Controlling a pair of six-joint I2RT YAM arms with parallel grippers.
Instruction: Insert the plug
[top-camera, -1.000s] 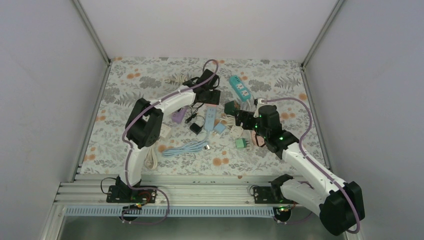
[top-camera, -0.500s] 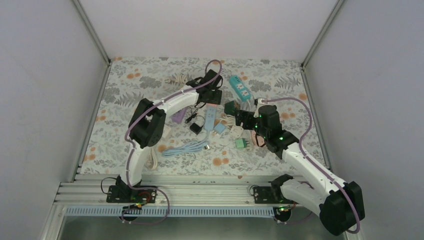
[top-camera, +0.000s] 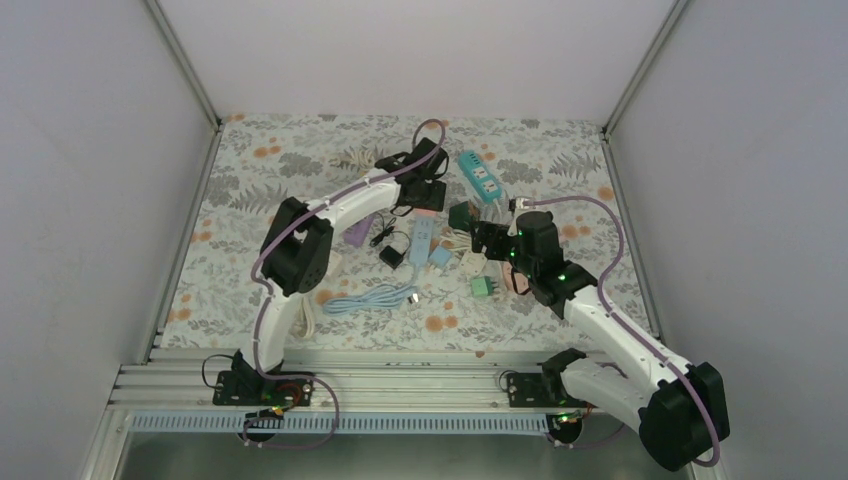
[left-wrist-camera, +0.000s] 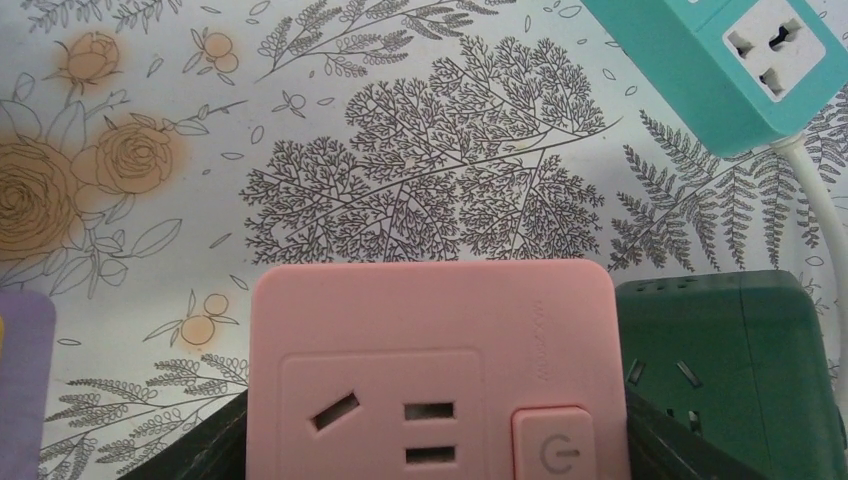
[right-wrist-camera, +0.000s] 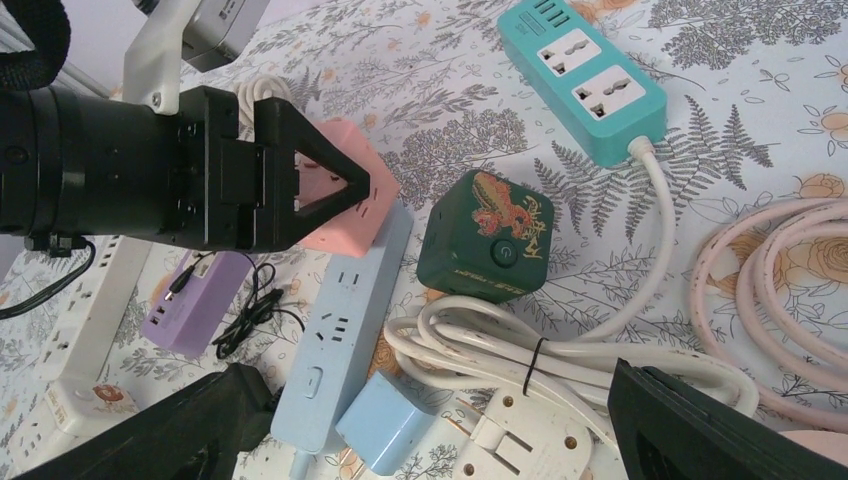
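Noted left gripper (left-wrist-camera: 432, 445) clamped on pink socket (left-wrist-camera: 430, 370), just beside dark green cube socket (right-wrist-camera: 485, 240). Found right gripper (right-wrist-camera: 450, 430) spread wide, empty, hovering over white plug (right-wrist-camera: 520, 440) lying on bench (right-wrist-camera: 760, 100) against its coiled cord (right-wrist-camera: 480, 345).

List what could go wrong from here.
1. The open right gripper hangs over a tied white cable beside the white plug; it may grab cord instead.
2. The left gripper pinches the pink socket by its sides, so pushing a plug in may twist it.
3. The green cube sits close by and could get knocked.
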